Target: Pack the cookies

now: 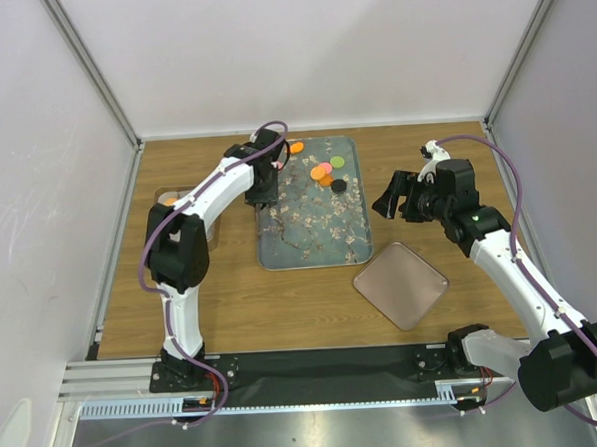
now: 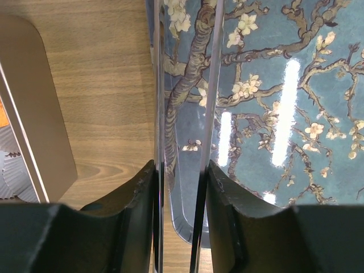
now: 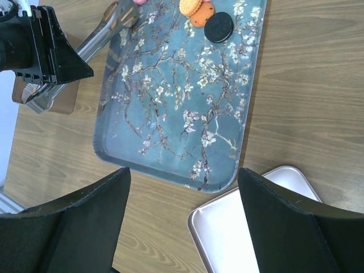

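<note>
The cookies (image 1: 326,170) lie in a small cluster at the far end of the floral tray (image 1: 309,233): orange, green and black discs, with another orange one (image 1: 296,146) apart at the far left corner. In the right wrist view, orange cookies (image 3: 195,10) and a black one (image 3: 219,27) show at the top. My left gripper (image 1: 262,195) (image 2: 181,165) is shut on metal tongs (image 2: 161,114) (image 3: 91,42) that run along the tray's left edge; their tips are cut off in its view. My right gripper (image 1: 389,201) (image 3: 185,176) hangs open and empty right of the tray.
A brown box (image 1: 177,205) (image 2: 34,114) with paper liners stands left of the tray, something orange inside it. A pale square lid (image 1: 400,283) (image 3: 267,227) lies near the tray's near right corner. White walls enclose the table on three sides.
</note>
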Motion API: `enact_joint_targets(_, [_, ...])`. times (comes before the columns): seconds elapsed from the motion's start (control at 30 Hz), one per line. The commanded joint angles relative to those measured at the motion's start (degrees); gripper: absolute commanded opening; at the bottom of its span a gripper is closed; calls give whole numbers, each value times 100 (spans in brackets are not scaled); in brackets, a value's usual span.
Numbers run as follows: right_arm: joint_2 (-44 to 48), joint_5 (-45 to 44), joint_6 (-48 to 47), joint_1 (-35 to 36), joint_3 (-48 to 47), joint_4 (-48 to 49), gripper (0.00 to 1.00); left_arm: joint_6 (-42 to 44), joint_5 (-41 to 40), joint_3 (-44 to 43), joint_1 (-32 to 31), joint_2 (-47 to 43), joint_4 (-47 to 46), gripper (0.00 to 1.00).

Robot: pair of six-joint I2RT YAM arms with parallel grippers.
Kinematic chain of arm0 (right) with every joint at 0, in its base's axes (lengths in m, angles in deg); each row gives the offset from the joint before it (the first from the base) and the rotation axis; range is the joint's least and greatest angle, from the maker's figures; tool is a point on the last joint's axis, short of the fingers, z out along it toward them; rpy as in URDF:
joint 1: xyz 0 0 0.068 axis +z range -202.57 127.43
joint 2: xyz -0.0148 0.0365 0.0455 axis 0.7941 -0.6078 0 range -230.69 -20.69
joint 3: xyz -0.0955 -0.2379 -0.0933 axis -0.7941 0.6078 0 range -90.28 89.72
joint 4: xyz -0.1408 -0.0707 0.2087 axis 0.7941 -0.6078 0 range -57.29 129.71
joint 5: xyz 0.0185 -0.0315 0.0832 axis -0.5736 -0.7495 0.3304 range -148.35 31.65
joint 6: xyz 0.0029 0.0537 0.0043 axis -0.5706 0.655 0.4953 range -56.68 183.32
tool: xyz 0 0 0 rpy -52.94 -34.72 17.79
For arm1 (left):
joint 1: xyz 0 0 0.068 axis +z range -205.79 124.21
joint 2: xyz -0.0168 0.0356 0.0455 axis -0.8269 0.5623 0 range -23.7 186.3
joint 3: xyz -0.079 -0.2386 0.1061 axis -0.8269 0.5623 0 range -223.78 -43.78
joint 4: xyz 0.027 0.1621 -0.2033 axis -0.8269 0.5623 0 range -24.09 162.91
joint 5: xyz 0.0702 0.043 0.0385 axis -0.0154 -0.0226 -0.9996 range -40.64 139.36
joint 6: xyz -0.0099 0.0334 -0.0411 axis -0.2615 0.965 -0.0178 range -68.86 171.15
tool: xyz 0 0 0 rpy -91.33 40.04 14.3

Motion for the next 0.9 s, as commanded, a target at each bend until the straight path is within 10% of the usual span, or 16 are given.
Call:
enact_joint_targets(0.0, [110,-1,-23,-29,-19,167,83,151,-26,-241,-22,-508,18,30])
enact_joint_targets(0.5, [137,34,-23,-38,-28,159,83,142,-413,769,83,-2248,202,31])
enact_joint_targets(0.87, [101,174,-5,6,-10,185,83,-78,-466,2983,1427,-4778,545,33])
